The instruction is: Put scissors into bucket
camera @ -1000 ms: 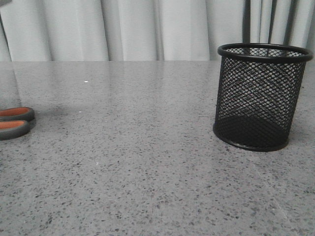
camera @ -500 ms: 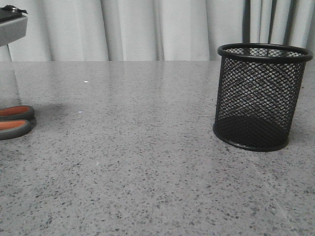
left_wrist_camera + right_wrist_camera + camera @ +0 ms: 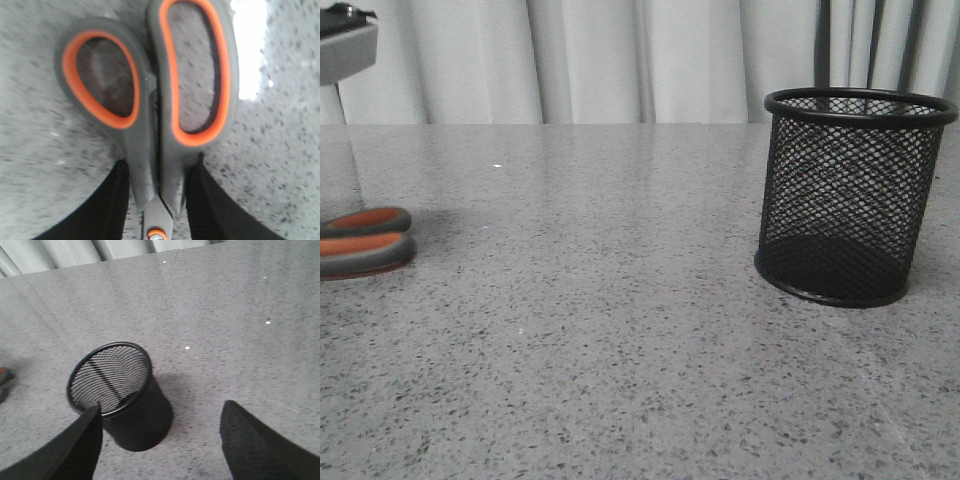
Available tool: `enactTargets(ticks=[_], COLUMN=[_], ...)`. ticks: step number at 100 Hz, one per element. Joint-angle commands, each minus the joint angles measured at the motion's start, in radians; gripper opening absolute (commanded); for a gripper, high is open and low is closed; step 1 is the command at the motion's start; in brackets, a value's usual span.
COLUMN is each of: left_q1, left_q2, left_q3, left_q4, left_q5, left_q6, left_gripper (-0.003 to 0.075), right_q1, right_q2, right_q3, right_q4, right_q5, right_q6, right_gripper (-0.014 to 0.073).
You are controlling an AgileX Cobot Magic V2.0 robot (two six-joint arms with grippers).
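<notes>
Scissors (image 3: 155,125), one pair, are lying on the grey speckled table (image 3: 620,330), well to the left of the bucket (image 3: 850,195) at the front view's left edge. Two black fingers (image 3: 107,205) of the left gripper (image 3: 156,210) are pressing against the scissors' neck, clamping it just below the two orange-lined loops. One bucket is standing upright, and the right gripper (image 3: 160,440) is hovering above it with its two fingers spread apart, gripping nothing.

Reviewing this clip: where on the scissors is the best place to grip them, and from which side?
Grip the scissors at the narrow neck below the handle loops, coming from above: they seem to lie flat, blades closed. The left gripper already straddles it, one finger per side.
</notes>
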Motion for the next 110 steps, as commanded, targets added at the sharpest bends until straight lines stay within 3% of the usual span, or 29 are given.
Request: enactTargets(ticks=[1,18,35,68,90,110], left_q1=[-0.017,-0.088,-0.247,-0.624,-0.679,-0.692], left_q2=[-0.088,-0.223,-0.36,-0.411,-0.38,-0.362], left_q3=[-0.023,-0.023,-0.023,-0.027,-0.049,-0.074], left_q4=[-0.031,-0.029,-0.029,-0.017,-0.017,-0.02], left_q5=[-0.051,-0.189,-0.303,-0.466,-0.523,-0.541], left_q6=[-0.008,-0.008,-0.008,-0.01,-0.01,-0.01], left_gripper=[0.0059,0.0059,0.0059,0.0059,0.0059,0.0059], right_q1=[0.019,0.072,0.088,0.093,0.174,0.316], right_q2=[0.013,0.013,0.05,0.266,0.371,0.457], right_q3=[-0.035,-0.035,-0.036,-0.146,-0.214,-0.216], right_q4=[0.11,0.575,0.838,0.933,0.933,0.933], right_q5=[-0.055,-0.048,-0.034,0.134,0.124,-0.055], right_q6=[-0.09,-0.424,-0.606,-0.667,-0.669,-0.669], right_gripper=[0.0451,0.0451,0.0454,0.0454,0.0454,0.0454])
